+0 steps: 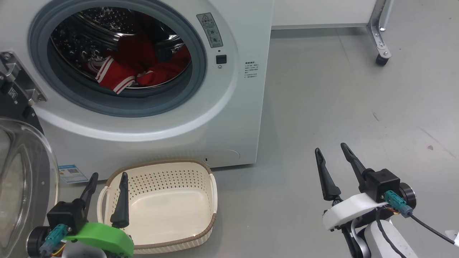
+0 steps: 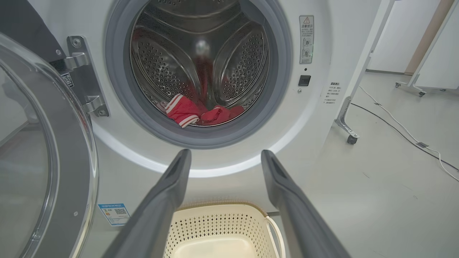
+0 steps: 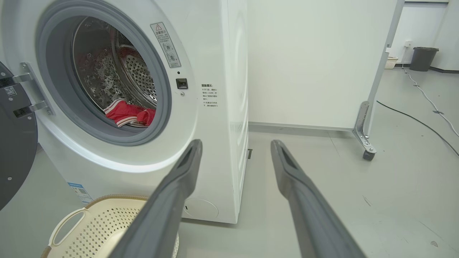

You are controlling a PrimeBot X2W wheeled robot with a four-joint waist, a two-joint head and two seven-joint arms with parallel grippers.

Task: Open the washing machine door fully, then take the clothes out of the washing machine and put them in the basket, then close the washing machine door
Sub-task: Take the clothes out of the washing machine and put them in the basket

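Upper left, the clothes [image 1: 120,73] look soft, light and floppy; best pinched at the striped fold. The left gripper [image 1: 109,174] and right gripper [image 1: 330,147] gape empty.

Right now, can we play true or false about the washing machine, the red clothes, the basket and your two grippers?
1. The washing machine door is open. True.
2. The red clothes are in the basket. False: they lie inside the drum, and the basket holds none of them.
3. The left gripper is holding a garment. False: its fingers are apart and hold nothing.
4. The basket stands on the floor in front of the washing machine. True.
5. The right gripper is open. True.
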